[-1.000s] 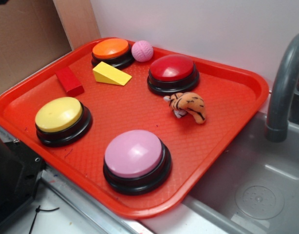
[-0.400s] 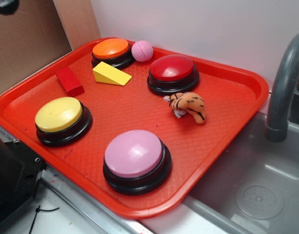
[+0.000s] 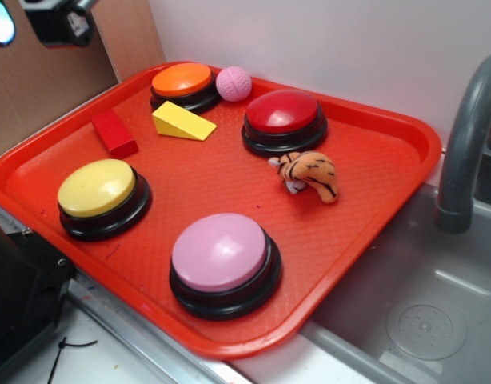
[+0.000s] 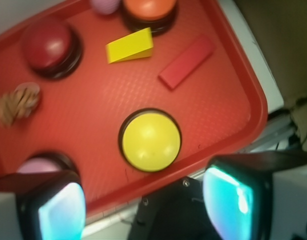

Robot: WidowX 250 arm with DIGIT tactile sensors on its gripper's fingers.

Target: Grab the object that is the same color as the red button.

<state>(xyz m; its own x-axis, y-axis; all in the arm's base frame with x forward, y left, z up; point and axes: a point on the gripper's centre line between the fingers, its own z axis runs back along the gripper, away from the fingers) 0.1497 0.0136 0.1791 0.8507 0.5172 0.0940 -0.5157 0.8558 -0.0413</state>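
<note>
The small red block [image 3: 113,132] lies on the red tray [image 3: 389,152] near its far left edge, beside the yellow wedge [image 3: 182,122]. In the wrist view the block [image 4: 186,62] lies at the upper right. The dark-red dome button [image 3: 283,120] stands on its black base at the back middle; it shows at the wrist view's upper left [image 4: 49,46]. My gripper [image 3: 29,22] is high at the top left corner, well above and left of the block. In the wrist view the gripper [image 4: 146,202] is open and empty, above the tray's near edge.
On the tray stand an orange button [image 3: 184,84], a yellow button [image 3: 100,196] and a pink button [image 3: 223,262], with a pink ball [image 3: 233,83] and a toy tiger [image 3: 309,174]. A grey faucet [image 3: 469,144] and sink [image 3: 425,312] are at the right. A black box [image 3: 17,296] is at the lower left.
My gripper has come further into the exterior view at the top left, moving right and down. Nothing on the tray has moved.
</note>
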